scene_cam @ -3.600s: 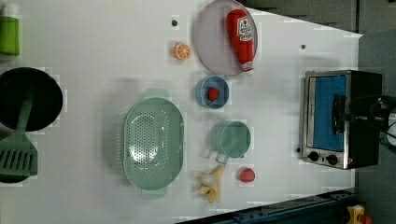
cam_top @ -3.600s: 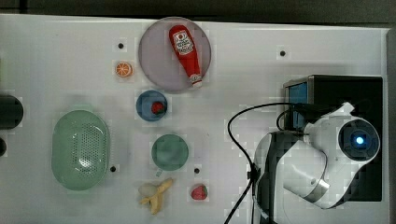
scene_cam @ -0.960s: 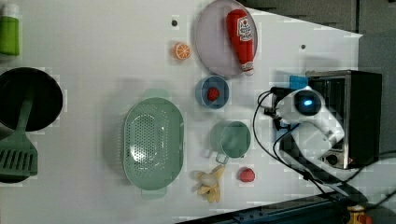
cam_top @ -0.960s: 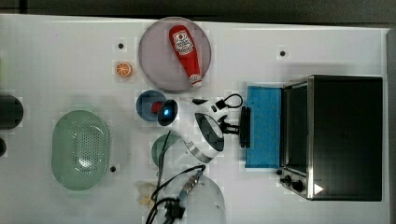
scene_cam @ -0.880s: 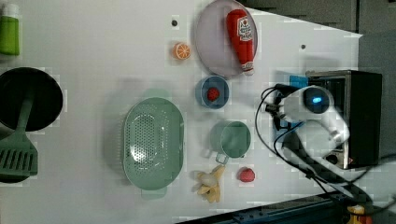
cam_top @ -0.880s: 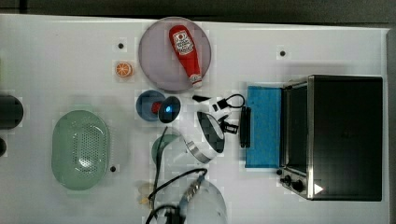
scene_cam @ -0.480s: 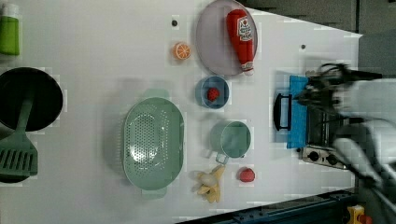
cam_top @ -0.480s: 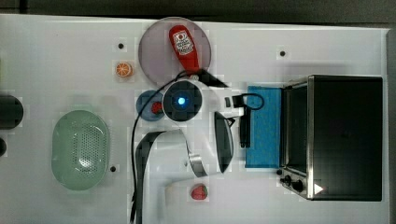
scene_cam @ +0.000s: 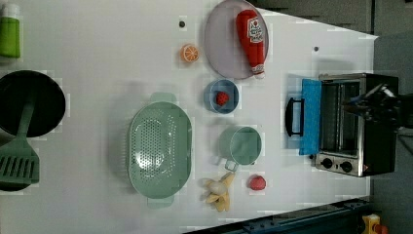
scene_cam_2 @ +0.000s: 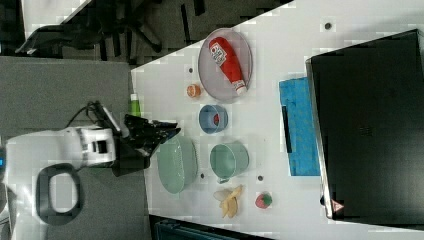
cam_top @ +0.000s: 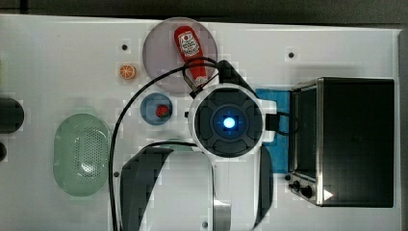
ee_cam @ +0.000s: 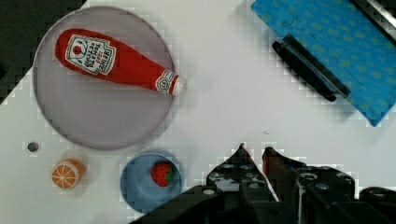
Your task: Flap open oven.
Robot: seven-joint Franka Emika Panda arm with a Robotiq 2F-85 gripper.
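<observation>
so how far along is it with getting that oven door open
The main step looks done: the oven has its blue glass door folded down flat, handle outward and the racks exposed. The gripper holds nothing and sits above the table, away from the door. Nothing obvious is left except clearing the arm away.

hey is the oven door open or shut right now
Open. The oven has its blue glass door flapped down flat onto the table, handle outermost, and the rack inside is exposed in the left view.

1 oven (scene_cam: 350, 126) (door down), 2 strawberries (scene_cam: 222, 98).
</observation>
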